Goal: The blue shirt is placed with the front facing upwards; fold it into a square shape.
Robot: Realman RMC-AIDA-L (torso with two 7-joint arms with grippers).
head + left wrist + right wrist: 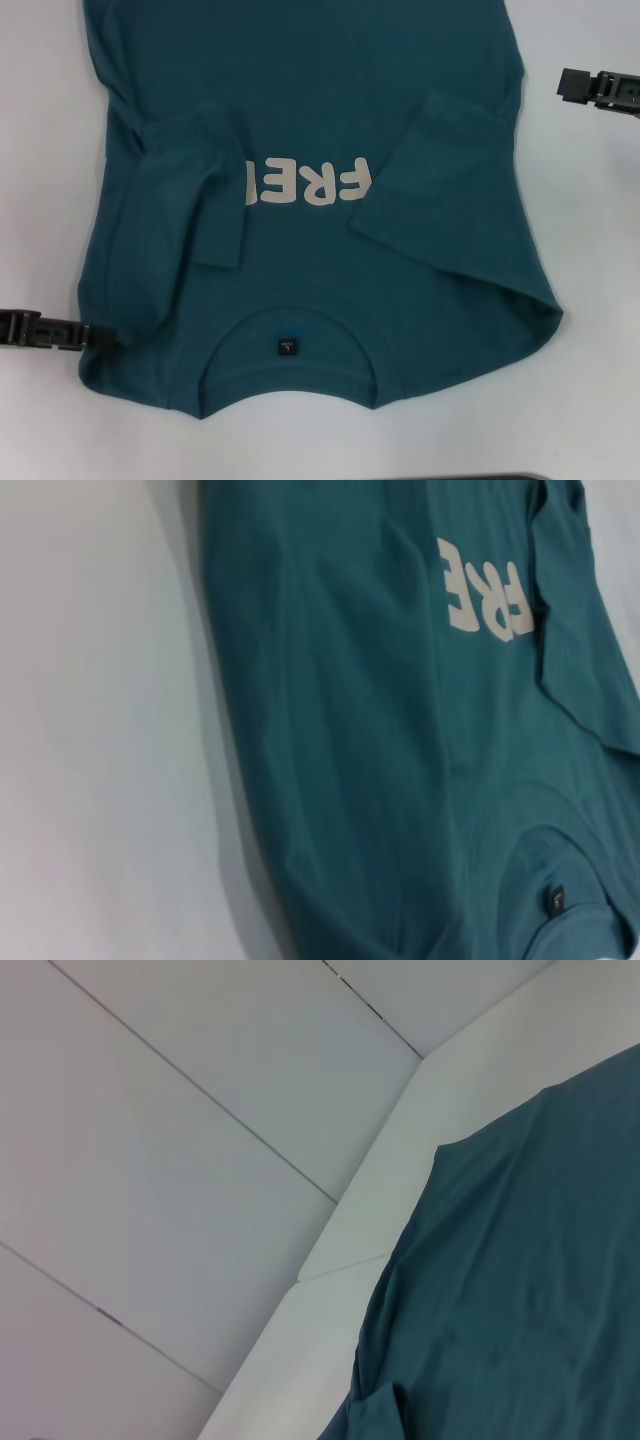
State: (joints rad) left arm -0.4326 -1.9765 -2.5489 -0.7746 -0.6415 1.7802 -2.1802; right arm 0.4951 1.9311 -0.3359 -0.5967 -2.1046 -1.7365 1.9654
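Left gripper (100,338): at the near-left shoulder edge of the blue shirt (320,130), touching the cloth; finger state cannot be told. Right gripper (575,85): well clear of the shirt's right side; state cannot be told. The shirt lies front-up on the white table (590,400), both sleeves folded inward, collar nearest the robot.

Bare table (600,300) flanking blue shirt (330,90)

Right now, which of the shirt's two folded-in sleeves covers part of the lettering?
The sleeve on the robot's left: it lies over the end of the cream lettering on the blue shirt. The right-hand sleeve only reaches the word's other end.
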